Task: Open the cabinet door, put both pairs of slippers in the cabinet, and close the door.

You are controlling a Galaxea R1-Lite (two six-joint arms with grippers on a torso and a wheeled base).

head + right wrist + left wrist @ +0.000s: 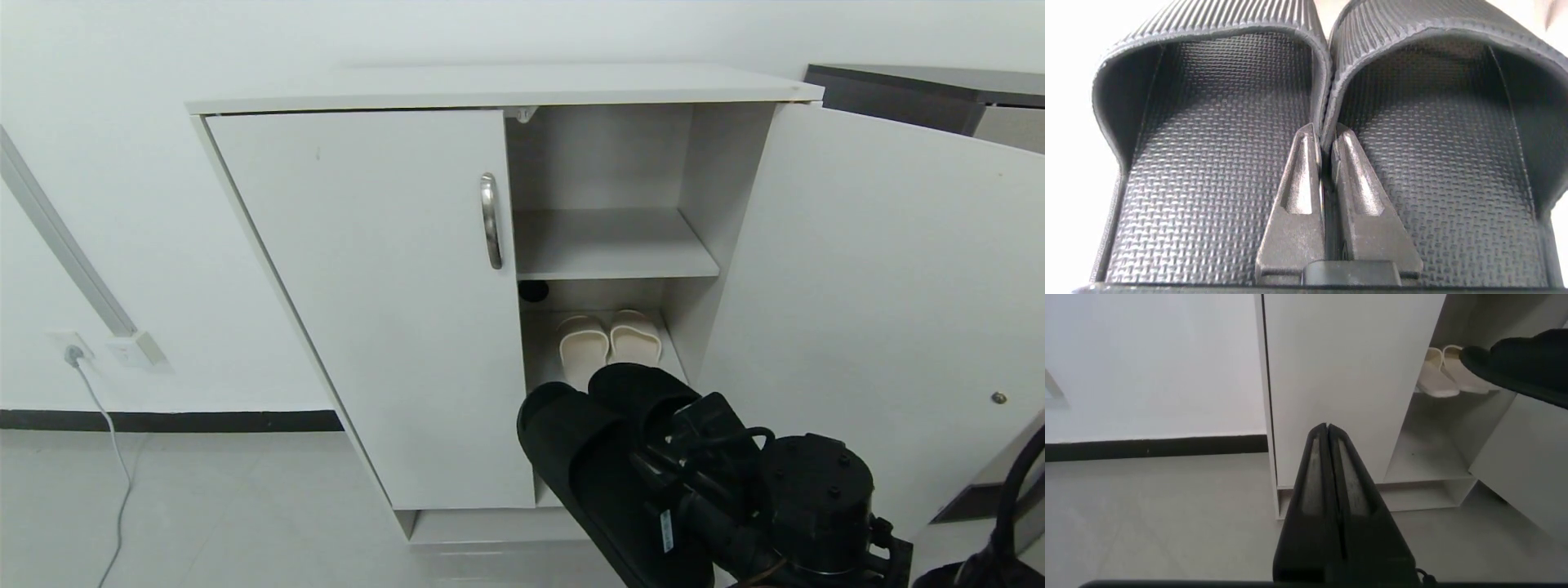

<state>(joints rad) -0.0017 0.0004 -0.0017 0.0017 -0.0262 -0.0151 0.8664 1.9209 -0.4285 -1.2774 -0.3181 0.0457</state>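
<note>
- Black slippers (588,441): 1 pair, side by side, with ribbed straps and cross-hatched insoles. The right gripper (1325,139) pinches their adjoining inner walls. Toes and long axes point away from it, toward the open cabinet (367,310).
- Cream slippers (584,345): 1 pair, smooth, beyond that gripper in the middle compartment.
- Left gripper (1327,434): clenched, empty.

Black slippers (1208,155) look matt, grip-textured; cabinet door (367,310) smooth, handle (491,220) shiny metal.

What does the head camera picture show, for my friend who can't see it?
The right gripper holds a pair of black slippers in front of a white cabinet. Its right door is open, its left door shut, and cream slippers sit on the middle shelf inside.
</note>
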